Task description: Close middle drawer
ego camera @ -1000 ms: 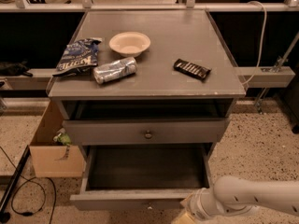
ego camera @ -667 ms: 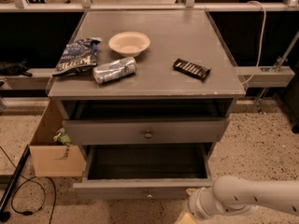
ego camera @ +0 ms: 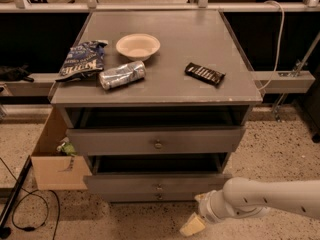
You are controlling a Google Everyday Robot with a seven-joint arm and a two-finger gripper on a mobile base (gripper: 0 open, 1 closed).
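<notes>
The middle drawer is a wide grey drawer with a small round knob. It stands out only a little from the cabinet, with a dark strip of its box showing above the front panel. My gripper is low at the front right, just below and to the right of the drawer's front, at the end of my white arm. It does not touch the knob. The slim upper drawer stands slightly out above it. A strip of the bottom drawer shows below.
On the cabinet top lie a chip bag, a cream bowl, a crushed can and a chocolate bar. An open cardboard box stands at the left. Cables lie on the floor.
The middle drawer has slid back from far out to nearly in. My gripper has stayed low at the front right.
</notes>
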